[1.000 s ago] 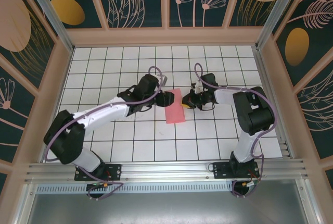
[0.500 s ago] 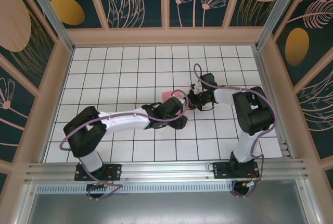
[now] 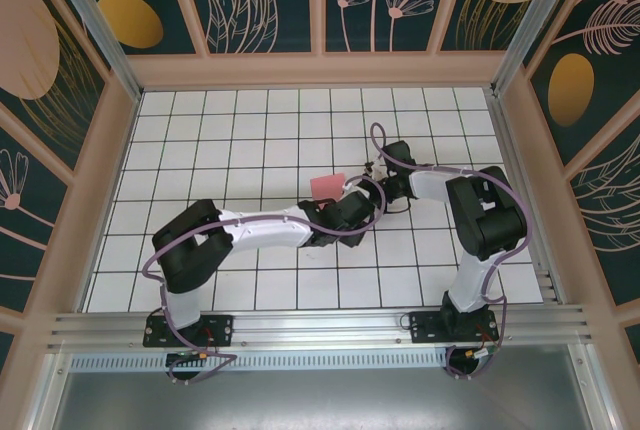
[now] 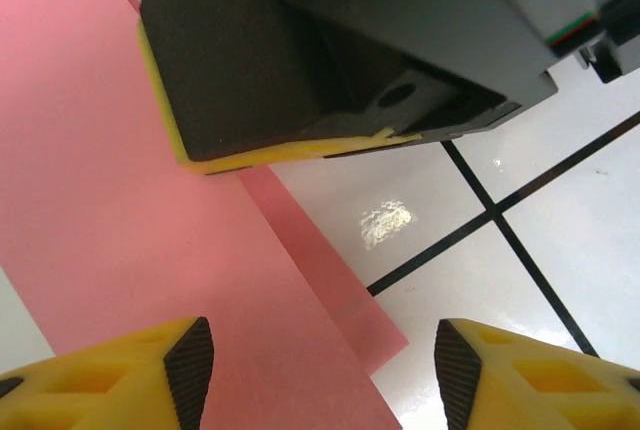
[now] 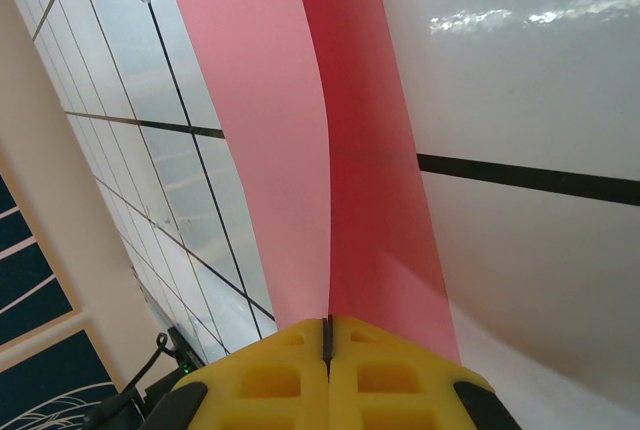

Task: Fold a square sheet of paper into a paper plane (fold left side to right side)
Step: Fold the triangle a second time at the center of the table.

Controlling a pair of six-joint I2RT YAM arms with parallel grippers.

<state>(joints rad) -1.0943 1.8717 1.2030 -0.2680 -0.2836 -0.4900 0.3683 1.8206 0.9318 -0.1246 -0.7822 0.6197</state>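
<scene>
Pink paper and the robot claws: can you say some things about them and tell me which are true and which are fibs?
1. The right gripper is pinching the pink paper. True.
2. The left gripper is squeezed shut on the paper. False: its yellow fingers are spread apart, with the paper lying below them.
3. The table is white with dark grid lines. True.
4. The two grippers are far apart, at opposite sides of the table. False: they are close together at the paper, near the middle of the table.
</scene>
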